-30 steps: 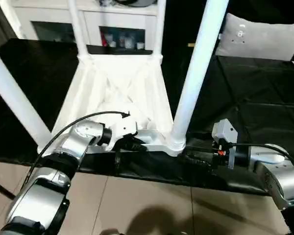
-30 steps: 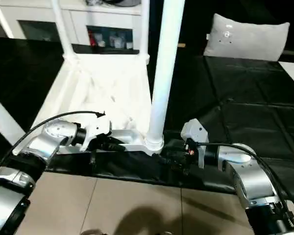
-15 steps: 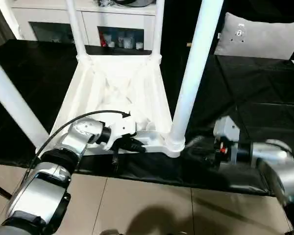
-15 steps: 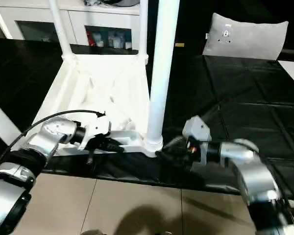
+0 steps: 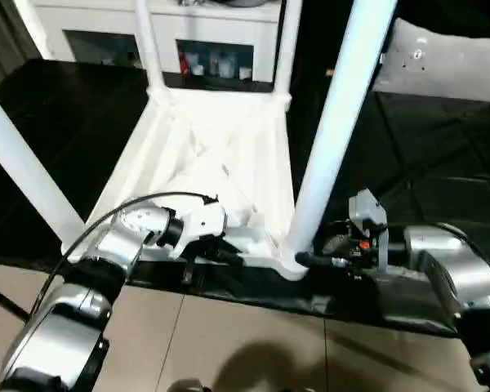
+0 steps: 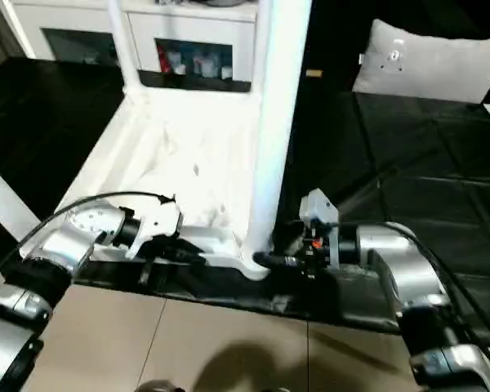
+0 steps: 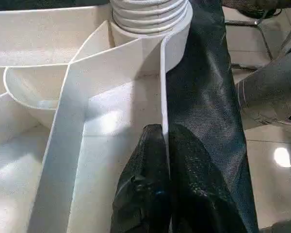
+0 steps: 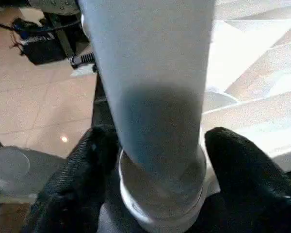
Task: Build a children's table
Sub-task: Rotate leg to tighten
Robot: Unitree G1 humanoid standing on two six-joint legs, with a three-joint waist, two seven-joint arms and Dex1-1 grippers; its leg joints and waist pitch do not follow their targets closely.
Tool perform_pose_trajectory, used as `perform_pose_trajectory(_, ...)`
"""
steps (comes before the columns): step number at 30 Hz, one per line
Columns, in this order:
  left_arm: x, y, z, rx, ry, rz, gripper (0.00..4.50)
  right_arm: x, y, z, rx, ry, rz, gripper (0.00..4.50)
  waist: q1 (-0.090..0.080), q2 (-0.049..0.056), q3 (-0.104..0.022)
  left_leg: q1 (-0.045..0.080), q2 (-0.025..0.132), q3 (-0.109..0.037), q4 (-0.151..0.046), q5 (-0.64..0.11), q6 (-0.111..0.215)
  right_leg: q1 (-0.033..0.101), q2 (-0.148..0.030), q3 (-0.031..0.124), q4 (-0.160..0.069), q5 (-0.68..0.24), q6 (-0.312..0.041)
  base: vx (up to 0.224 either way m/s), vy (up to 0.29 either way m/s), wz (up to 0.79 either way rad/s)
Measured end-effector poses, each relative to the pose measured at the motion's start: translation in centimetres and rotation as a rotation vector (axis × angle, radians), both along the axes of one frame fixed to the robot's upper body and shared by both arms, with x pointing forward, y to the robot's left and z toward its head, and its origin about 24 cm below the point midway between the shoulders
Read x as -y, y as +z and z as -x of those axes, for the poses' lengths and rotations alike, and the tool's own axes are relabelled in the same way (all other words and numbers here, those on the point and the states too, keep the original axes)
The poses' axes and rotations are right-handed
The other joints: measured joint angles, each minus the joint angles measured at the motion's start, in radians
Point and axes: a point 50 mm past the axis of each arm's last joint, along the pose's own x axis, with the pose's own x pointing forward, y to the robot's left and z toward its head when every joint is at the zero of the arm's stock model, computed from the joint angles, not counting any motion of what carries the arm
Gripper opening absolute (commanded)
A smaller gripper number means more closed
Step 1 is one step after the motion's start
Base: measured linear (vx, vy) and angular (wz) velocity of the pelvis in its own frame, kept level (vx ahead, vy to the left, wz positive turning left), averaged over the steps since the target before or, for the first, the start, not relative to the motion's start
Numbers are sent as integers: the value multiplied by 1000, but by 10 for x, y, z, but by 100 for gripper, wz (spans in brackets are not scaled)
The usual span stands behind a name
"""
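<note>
While left gripper (image 7: 162,160) pinches table top (image 5: 220,155) rim lower centre, right gripper (image 8: 160,160) spread around near leg (image 5: 331,131) base.

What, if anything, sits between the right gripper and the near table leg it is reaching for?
Nothing visible. The right gripper already has a finger on each side of the leg, just above the leg's ribbed base at the corner socket. The left gripper pinches the tabletop's rim farther along.

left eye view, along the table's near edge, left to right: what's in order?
Left gripper, jaws pinching the table top's near rim → near-right leg in its corner socket → right gripper, jaws around that leg's base.
</note>
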Motion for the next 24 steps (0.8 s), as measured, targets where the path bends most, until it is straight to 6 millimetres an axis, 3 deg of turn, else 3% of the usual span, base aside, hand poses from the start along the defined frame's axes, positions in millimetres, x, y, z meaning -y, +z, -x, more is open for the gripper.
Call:
perform_pose_trajectory(9, -1, 0, 1, -14, 12, -2, 0, -3, -5, -2, -25, 8, -22, 215, 0, 0, 0, 0, 0, 0, 1, 0, 0, 0, 0, 0, 1, -1, 0, 0, 0, 0)
perform_pose_trajectory(17, 3, -1, 3, -74, 70, 14, 0, -5, -5, 1, -49, -24, -42, 205, -1, 1, 0, 0, 0, 0, 1, 0, 0, 0, 0, 0, 2, -2, 0, 0, 0, 0)
perform_pose_trajectory(19, 4, -3, 2, -94, 145, 21, 0, -11, -7, 0, -47, -103, -35, 204, -3, 2, -1, 3, 0, 0, 1, 0, -1, 2, 0, 0, 3, -2, 0, 0, 0, 0)
perform_pose_trajectory(24, 24, -8, -8, -93, 380, 49, 0, -25, -11, -21, -16, -486, -24, 204, -54, 3, -3, 12, 0, 0, 1, 1, -12, 7, 0, 0, 3, -2, 4, 0, 0, 0)
